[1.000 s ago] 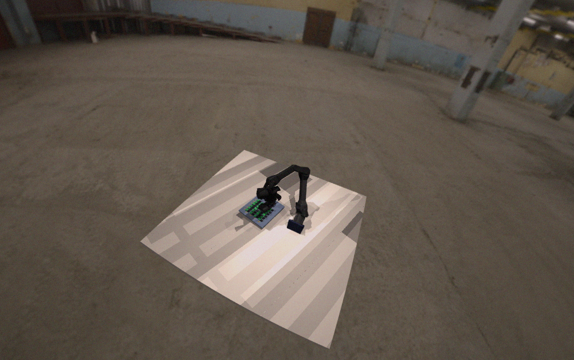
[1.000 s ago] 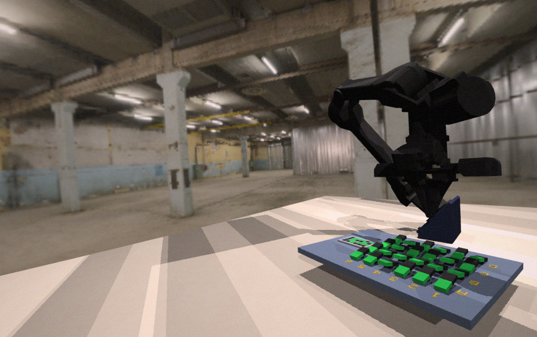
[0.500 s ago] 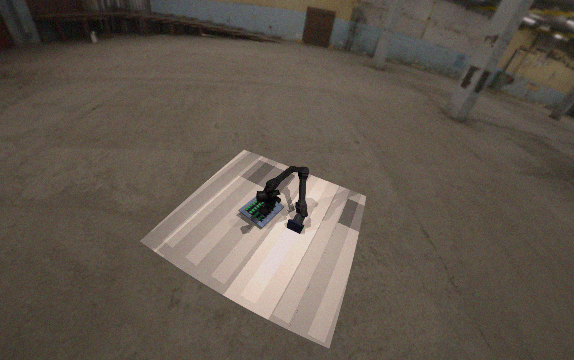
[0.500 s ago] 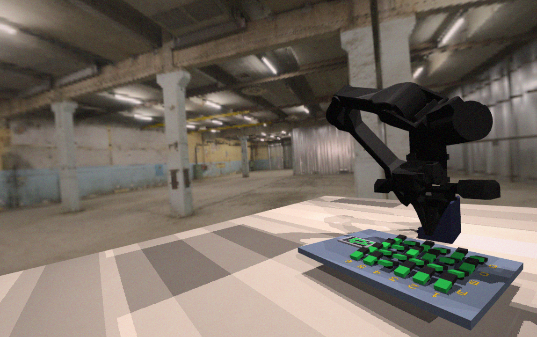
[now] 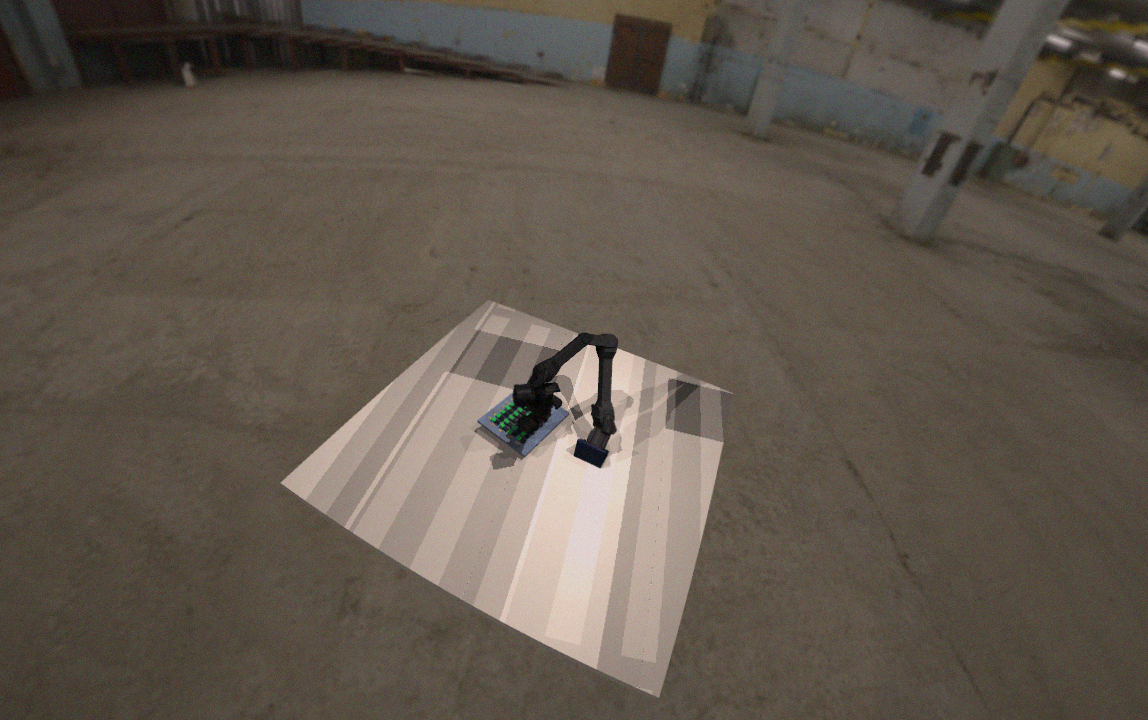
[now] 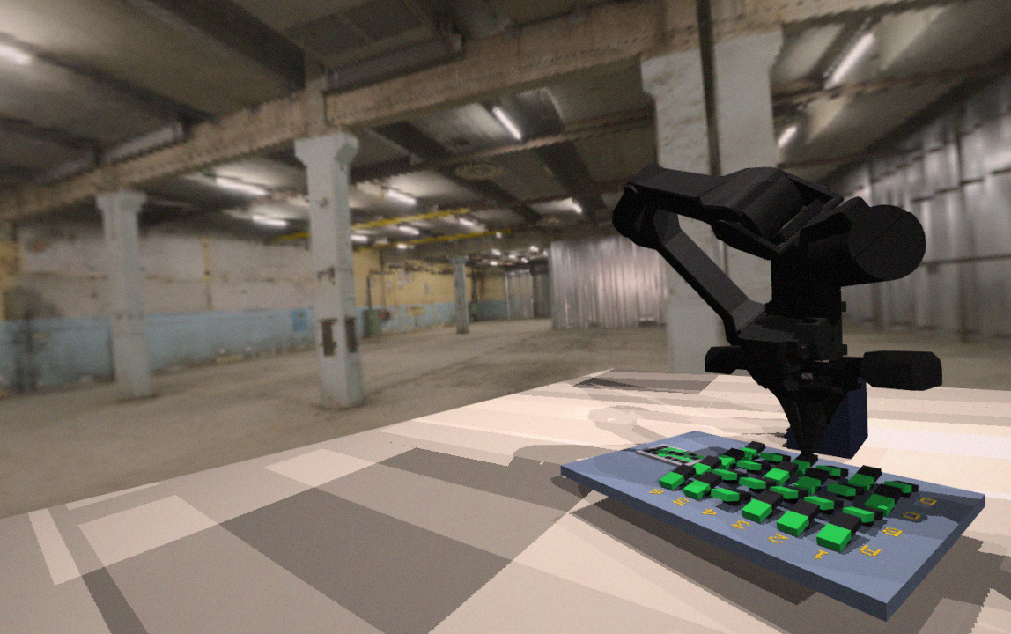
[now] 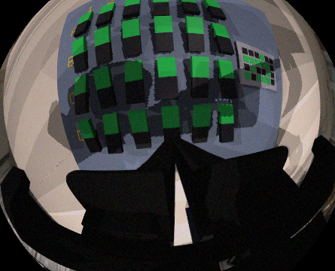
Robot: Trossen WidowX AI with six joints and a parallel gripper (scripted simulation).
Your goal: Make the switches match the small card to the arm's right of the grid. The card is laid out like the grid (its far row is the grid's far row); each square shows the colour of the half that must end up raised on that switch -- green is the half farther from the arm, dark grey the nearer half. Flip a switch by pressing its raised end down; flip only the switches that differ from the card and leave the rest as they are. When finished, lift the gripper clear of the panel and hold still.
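The blue-grey panel [image 5: 539, 435] [image 6: 911, 559] [image 7: 250, 22] bears switches in rows A to D and six columns, each with a green far half and a dark near half. In row A, the fourth switch [image 6: 726, 494] has its green half up; the others there look raised at the dark half. The small card [image 6: 651, 451] [image 7: 256, 65] lies right of the grid. Its far row shows green only in the fourth square. My gripper [image 6: 806, 453] [image 7: 172, 142] is shut and empty. Its tips are at the near half of switch D4 [image 7: 170, 117], hiding part of it; contact is unclear.
The arm [image 5: 605, 385] [image 6: 698, 268] reaches over the panel from its dark blue base [image 5: 591, 453] [image 6: 852, 422]. Neighbouring switches [image 7: 139, 122] [image 7: 202, 117] stand close on both sides of the tips. Striped light and shadow cover the table [image 5: 435, 528].
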